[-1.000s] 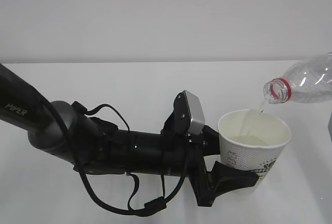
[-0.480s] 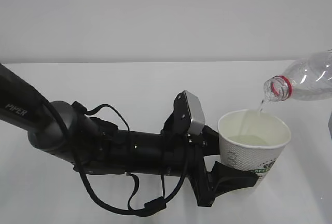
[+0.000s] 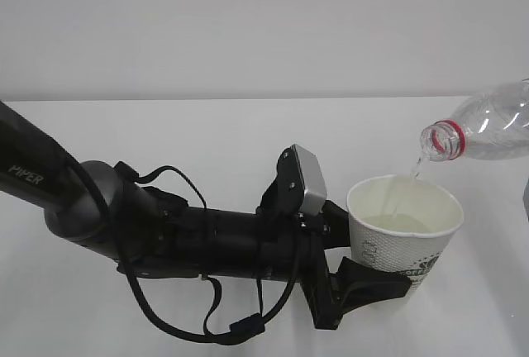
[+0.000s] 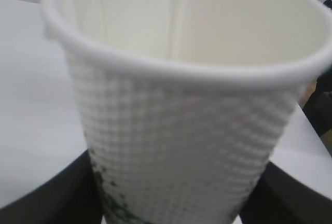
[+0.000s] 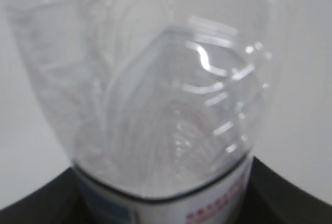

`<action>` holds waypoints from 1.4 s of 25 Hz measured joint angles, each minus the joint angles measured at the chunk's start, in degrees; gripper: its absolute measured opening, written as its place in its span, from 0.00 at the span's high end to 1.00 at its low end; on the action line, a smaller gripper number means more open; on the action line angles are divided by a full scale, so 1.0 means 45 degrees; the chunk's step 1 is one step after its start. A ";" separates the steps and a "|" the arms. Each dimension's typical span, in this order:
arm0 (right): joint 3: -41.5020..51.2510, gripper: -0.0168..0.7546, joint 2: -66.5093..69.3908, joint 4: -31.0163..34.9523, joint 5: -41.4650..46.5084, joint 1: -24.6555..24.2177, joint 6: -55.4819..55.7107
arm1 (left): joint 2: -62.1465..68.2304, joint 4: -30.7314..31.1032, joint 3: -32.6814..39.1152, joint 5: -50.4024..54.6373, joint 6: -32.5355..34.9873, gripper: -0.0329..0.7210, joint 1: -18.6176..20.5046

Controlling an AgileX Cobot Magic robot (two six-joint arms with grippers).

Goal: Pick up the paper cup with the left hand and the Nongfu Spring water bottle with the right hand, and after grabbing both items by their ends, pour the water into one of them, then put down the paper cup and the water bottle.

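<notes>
Gripping the paper cup (image 3: 402, 237) low on its wall, the left hand (image 3: 364, 278) sits nearest in the scene, its two black fingers clamped on either side of the cup's base. The cup stands upright with its mouth open, held at the right end of the PIPER-marked arm (image 3: 124, 225).

Above and to the right of the cup, slightly farther back, the Nongfu Spring water bottle (image 3: 479, 130) lies tilted, long axis running from upper right down to lower left, with the red-ringed neck pointing at the cup's far rim. A thin stream of water (image 3: 416, 165) falls from the mouth into the cup, where a pale pool shows. The coming move appears to turn on this: the mouth is just over the far right edge, so the bottle must tip back up before either item goes down.

The right hand is outside the exterior view. The right wrist view shows its dark fingers (image 5: 41, 203) closed on the bottle's labelled lower end.

The left wrist view shows the cup's embossed wall and the dark fingers (image 4: 52, 193) flanking it, but neither stream nor bottle.
</notes>
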 joint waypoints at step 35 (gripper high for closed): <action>0.0000 0.41 0.0000 0.0057 -0.0071 0.0000 0.0000 | 0.0000 0.0000 0.0000 0.0000 0.0000 0.29 0.0000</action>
